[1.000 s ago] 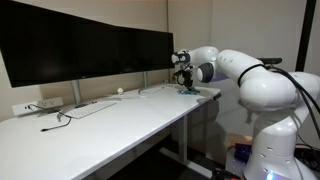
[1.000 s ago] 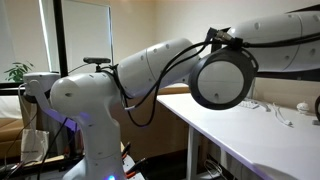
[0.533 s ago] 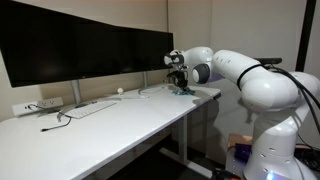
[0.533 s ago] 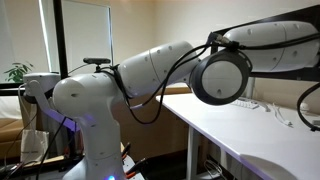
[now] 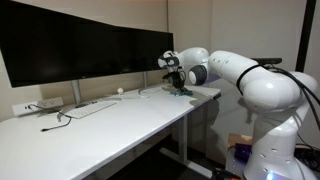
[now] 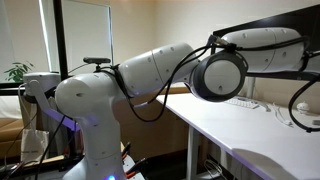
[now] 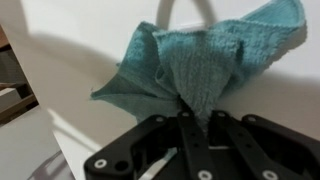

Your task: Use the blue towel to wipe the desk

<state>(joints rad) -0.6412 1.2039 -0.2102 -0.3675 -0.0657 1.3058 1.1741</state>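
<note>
The blue towel (image 7: 205, 62) fills the upper half of the wrist view, bunched into wrinkled folds on the white desk (image 7: 70, 60). My gripper (image 7: 198, 105) is shut on a pinched fold of it, the black fingers (image 7: 182, 125) pressed close together. In an exterior view the gripper (image 5: 179, 88) reaches down to the far right end of the desk (image 5: 110, 125), with a small patch of towel (image 5: 184, 92) under it. In the other exterior view the arm runs out of the frame, so the gripper and towel are out of view.
A row of dark monitors (image 5: 85, 50) stands along the back of the desk, just behind the gripper. A keyboard (image 5: 88, 108), cables and a power strip (image 5: 30, 108) lie at the left. The desk's right edge (image 5: 205, 98) is close to the gripper.
The gripper has moved leftward along the desk toward the monitors, dragging the towel with it. Its grip stays shut.
</note>
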